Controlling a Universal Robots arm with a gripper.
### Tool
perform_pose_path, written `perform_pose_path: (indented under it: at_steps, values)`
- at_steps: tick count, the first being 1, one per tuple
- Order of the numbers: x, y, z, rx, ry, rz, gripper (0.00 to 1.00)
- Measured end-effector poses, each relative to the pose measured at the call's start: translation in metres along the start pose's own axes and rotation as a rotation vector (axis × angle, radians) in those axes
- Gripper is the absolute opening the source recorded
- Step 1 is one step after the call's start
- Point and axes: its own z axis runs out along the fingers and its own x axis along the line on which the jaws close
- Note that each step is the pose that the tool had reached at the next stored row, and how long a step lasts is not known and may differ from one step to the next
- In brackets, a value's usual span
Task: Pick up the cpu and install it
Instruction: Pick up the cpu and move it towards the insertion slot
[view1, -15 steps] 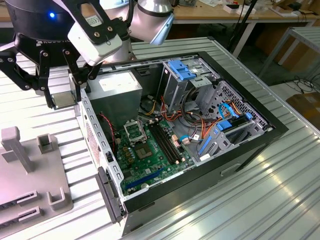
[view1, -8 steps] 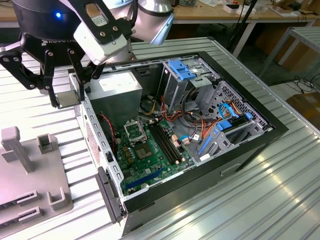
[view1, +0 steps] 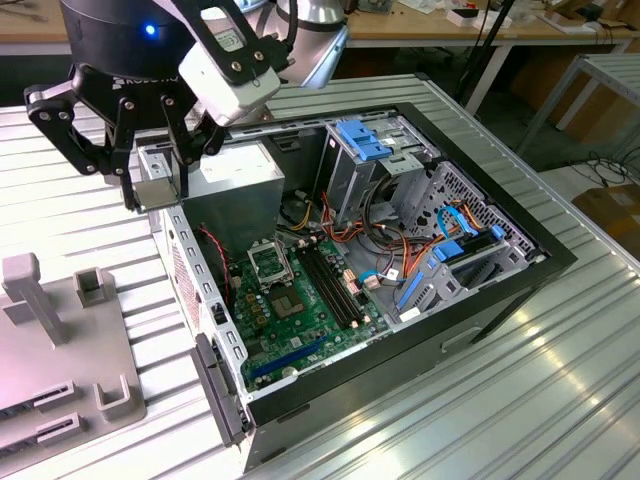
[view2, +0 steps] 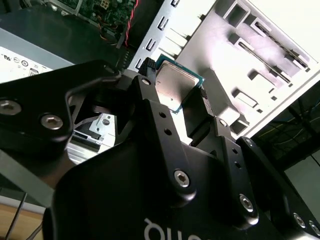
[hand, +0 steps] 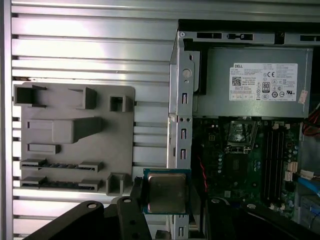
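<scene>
Fingers (view2: 152, 107) of our gripper (view2: 176, 95) pinch the cpu (view2: 174, 82) by two opposite edges, its metal top showing in both wrist views. We hold it in the air over the side wall of the open computer case (hand: 182, 125), between the grey fixture (hand: 75, 140) and the socket (hand: 242, 132), well apart from the socket.

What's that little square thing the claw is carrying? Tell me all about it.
The cpu is a small flat square chip, with a dull silver metal top and a thin green rim. The gripper clamps it by two opposite edges, up in the air over the wall of the open computer case.
</scene>
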Motion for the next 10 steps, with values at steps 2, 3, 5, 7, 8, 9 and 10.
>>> perform_pose_path:
  at_steps: [2,3,5,7,8,9,10]
  values:
    - [-0.0030,-0.0001,-0.0001,0.0001,0.0001,0.000,0.47]
    - [-0.0045,-0.0002,-0.0001,0.0001,0.0000,0.000,0.47]
    - [-0.0093,-0.0004,-0.0002,0.0000,0.0000,0.000,0.47]
    - [-0.0128,-0.0005,-0.0003,0.0001,0.0000,0.000,0.47]
    - [-0.0156,-0.0006,-0.0004,0.0001,0.0001,0.000,0.47]
    - [-0.0163,-0.0007,-0.0004,0.0001,0.0000,0.000,0.47]
    - [-0.0164,-0.0007,-0.0005,0.0001,0.0001,0.000,0.47]
